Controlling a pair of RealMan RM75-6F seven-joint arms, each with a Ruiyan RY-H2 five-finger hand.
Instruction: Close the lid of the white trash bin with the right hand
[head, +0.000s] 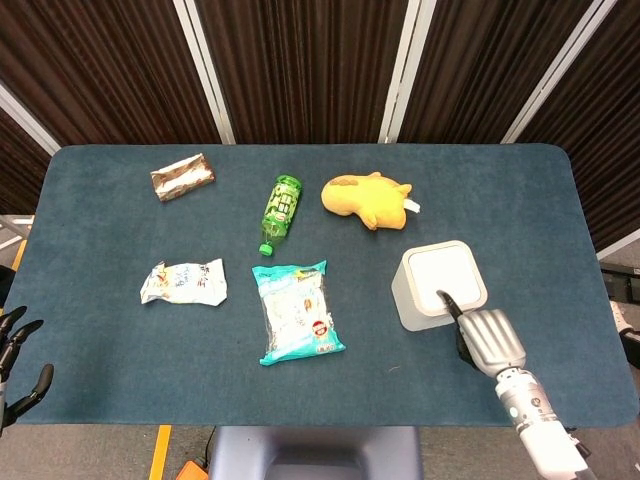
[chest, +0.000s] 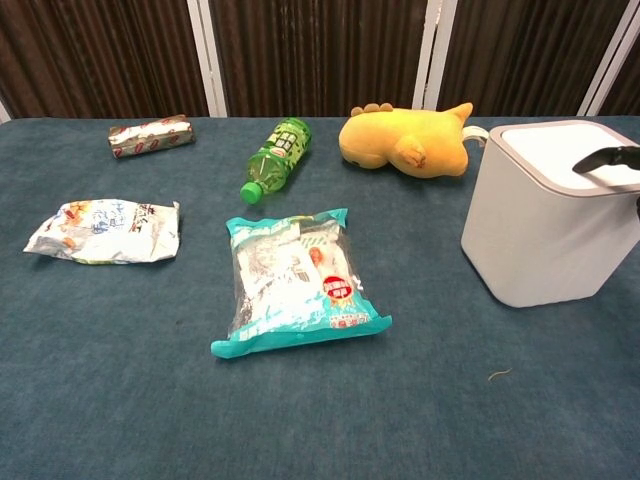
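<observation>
The white trash bin (head: 418, 297) stands at the right of the table, and its lid (head: 445, 273) lies flat and closed on top. My right hand (head: 490, 340) hovers just in front of the bin, holding nothing, with one dark fingertip (head: 445, 299) resting on the lid's near edge. The chest view shows the bin (chest: 540, 240) with that fingertip (chest: 605, 158) lying on the lid (chest: 560, 140) at the frame's right edge. My left hand (head: 15, 362) hangs off the table's near left corner, fingers apart and empty.
A yellow plush toy (head: 365, 198) lies just behind the bin. A green bottle (head: 281, 211), a teal snack bag (head: 296, 312), a white wrapper (head: 183, 282) and a silver packet (head: 182, 177) are spread across the blue table's (head: 120, 330) middle and left.
</observation>
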